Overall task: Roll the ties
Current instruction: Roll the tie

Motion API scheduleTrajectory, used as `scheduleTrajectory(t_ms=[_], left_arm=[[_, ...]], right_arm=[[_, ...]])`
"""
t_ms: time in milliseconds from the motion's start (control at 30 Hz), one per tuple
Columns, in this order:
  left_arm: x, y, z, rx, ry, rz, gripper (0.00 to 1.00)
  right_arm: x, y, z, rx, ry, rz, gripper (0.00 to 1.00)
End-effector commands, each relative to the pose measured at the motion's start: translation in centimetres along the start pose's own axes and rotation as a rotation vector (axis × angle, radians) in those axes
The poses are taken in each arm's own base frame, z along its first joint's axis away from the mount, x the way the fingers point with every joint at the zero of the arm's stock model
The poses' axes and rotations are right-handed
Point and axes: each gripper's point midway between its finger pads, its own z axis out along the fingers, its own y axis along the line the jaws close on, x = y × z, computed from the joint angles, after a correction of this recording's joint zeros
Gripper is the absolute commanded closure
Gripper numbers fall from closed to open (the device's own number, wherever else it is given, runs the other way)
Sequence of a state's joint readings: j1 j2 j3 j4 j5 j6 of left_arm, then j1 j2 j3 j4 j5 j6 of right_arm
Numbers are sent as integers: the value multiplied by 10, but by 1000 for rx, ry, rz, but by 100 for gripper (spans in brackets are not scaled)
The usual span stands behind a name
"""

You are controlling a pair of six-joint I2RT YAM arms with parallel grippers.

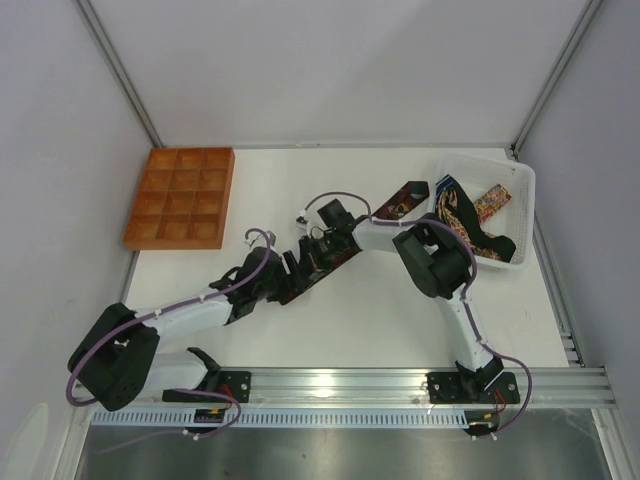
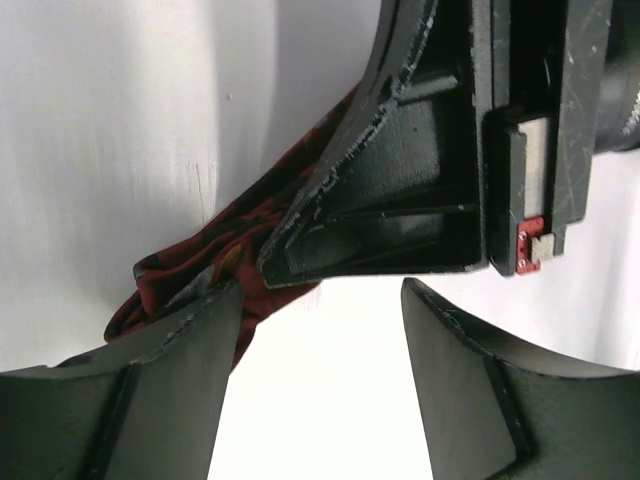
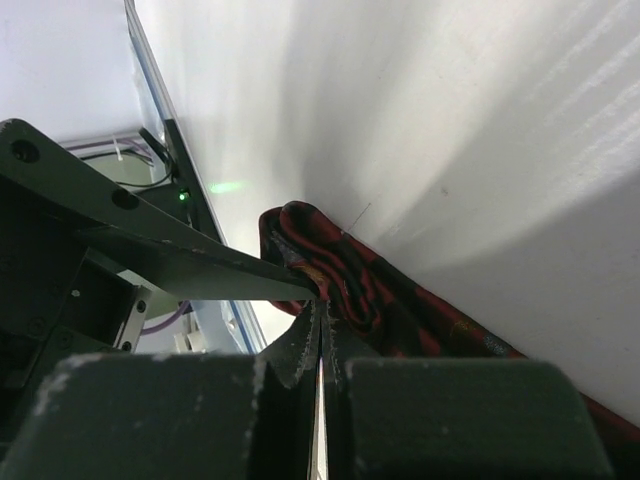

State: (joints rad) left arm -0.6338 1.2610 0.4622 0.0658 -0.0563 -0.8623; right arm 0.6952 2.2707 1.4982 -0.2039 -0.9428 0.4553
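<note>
Far left, back of the white surface (image 1: 380, 320): orange tray (image 1: 180, 197) w/ a grid of compartments, well apart from everything else.

Left arm reaches from the near-left corner diagonally to mid-surface. The left gripper (image 1: 290, 275) is open: in the wrist cam its jaws stand wide apart, bare surface btwn them, nothing held. Left finger (image 2: 175, 370) overlaps the near end of the maroon tie (image 2: 195, 265); can't tell if it touches the fabric.

The maroon tie (image 1: 398, 203) lies on the surface, mid-scene, running diagonally from just beside the left gripper up and to the right, w/ its patterned end stopping near the bin. Its near end is folded over on itself into a small bunch (image 3: 335, 270), red-and-dark print.

The right gripper (image 1: 316, 254) comes in from the right arm, elbow raised over the right half. It is closed, fingers (image 3: 300, 345) pressed together w/ only a thin slit btwn them. Tips sit right at the folded end of the tie, touching it; can't tell whether any fabric is actually pinched. Both grippers are close together, nearly tip to tip over that end.

Far right: white bin (image 1: 522, 185) holding the other ties (image 1: 465, 215), dark w/ gold and multicolour prints, piled loosely.
</note>
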Motion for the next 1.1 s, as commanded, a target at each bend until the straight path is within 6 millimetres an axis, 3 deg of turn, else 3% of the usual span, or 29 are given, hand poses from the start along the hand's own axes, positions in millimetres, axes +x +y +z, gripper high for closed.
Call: scheduleTrajectory(t_ms=[0,100,267,367,467,867,967,1067], left_arm=[[16,18,-14,-64,80,71,27],[5,2,-32,-15,75,120,22],[-22,-9,-71,-19,41,280,12],[-39,-19,-83,6,-6,407,4],[-43,-24,-78,39,-40,451,0],[-23,14,-27,-172,83,683,4],[-22,-1,-20,-135,93,779,7],[-25,-1,-11,-175,96,875,11]], right_arm=[[0,-29,2,81,-12,-29,100],[1,-41,4,96,3,-57,100],[2,-39,3,54,18,-105,100],[4,-35,1,25,36,-138,100],[2,-36,-3,7,46,-153,100],[4,-37,-10,-53,83,-162,100],[6,-35,-10,-69,89,-162,100],[5,-36,-10,-67,88,-160,100]])
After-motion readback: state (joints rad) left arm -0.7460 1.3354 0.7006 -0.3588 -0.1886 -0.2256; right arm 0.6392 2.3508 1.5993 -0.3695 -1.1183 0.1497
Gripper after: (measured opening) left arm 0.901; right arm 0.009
